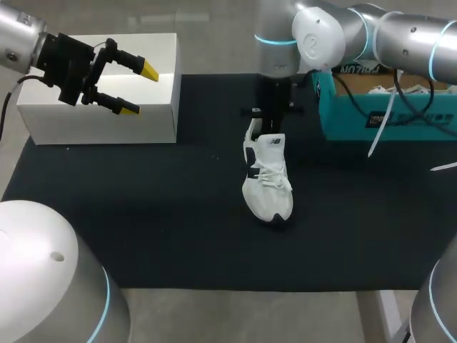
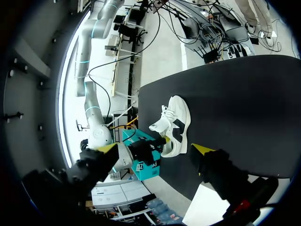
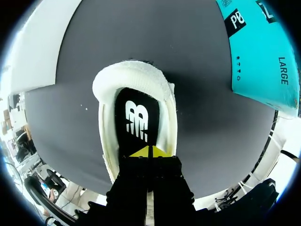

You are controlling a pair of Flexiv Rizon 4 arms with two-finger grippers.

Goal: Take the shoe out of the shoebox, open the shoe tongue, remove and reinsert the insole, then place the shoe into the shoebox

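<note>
Shoe: out of the shoebox (image 1: pixel 385 118), sole down on the dark counter mat (image 1: pixel 143 214); shoe (image 1: pixel 266 182) lies near the mat's middle, toe toward the robot's side, heel toward the far edge.
Shoebox: teal, at the right of the mat, apart from the shoe.
Right claw: lowered into the shoe's opening at the heel end; right claw (image 3: pixel 149 151) has its yellow tips pressed together over the insole (image 3: pixel 136 117). Whether a thin edge of the insole is nipped between them cannot be told.
Left claw: raised over the white box (image 1: pixel 100 118) at the left, well apart from the shoe; left claw (image 1: pixel 140 90) is spread wide and holds nothing.
Done, by judgement: shoe taken out; the tongue looks lifted clear enough for access.
In hand: the insole step; the insole lies flat inside the shoe.
Left to do: at the least, returning the shoe to the shoebox.
Right wrist view only: the shoe's interior, the insole and the meeting tips, all hidden behind the arm in the head view.
Head view only: overall layout.
Left wrist view: shoe side-on with the right claw at its heel.
</note>
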